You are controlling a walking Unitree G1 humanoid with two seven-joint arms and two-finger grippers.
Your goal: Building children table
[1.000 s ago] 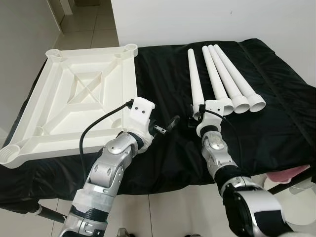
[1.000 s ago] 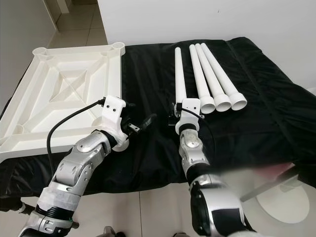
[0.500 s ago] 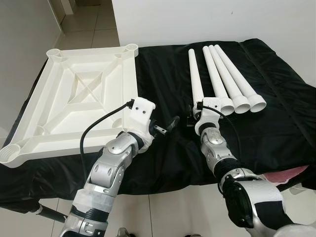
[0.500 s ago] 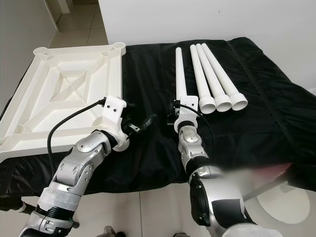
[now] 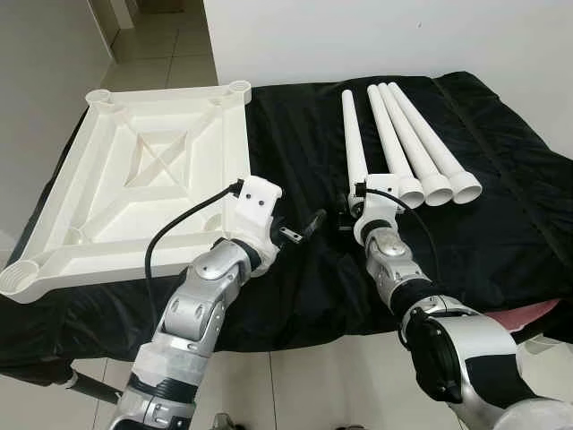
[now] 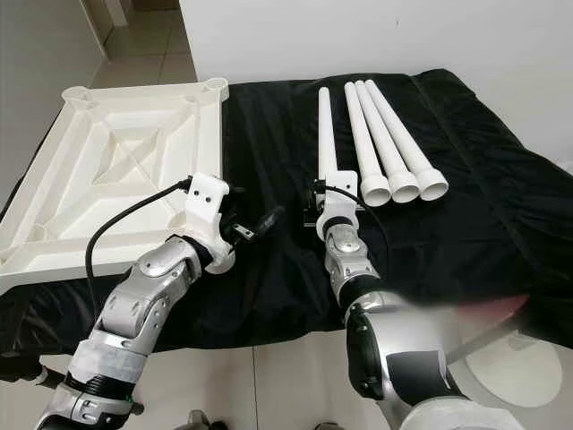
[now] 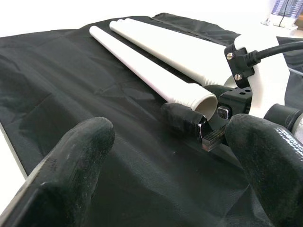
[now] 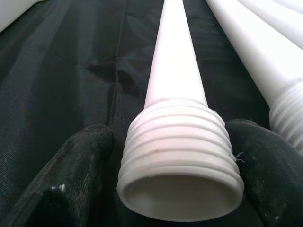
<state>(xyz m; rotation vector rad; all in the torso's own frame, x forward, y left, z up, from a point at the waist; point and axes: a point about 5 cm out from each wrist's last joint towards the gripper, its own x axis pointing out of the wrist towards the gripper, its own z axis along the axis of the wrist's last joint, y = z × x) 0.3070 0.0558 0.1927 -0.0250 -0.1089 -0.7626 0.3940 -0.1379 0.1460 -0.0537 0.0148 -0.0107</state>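
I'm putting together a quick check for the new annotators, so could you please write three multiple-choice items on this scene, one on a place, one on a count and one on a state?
1. Where does the white table top lie?
A. on the robot's left of the black cloth
B. on the robot's right
C. on the floor

2. How many white legs lie on the cloth?
A. two
B. three
C. four

3. How does the right gripper stand?
A. open, straddling the threaded end of the nearest leg
B. shut on nothing
C. resting on the table top

Answers: 1 A, it lies upside down beside the left gripper. 2 C, one set apart plus three together. 3 A, one finger sits on each side.
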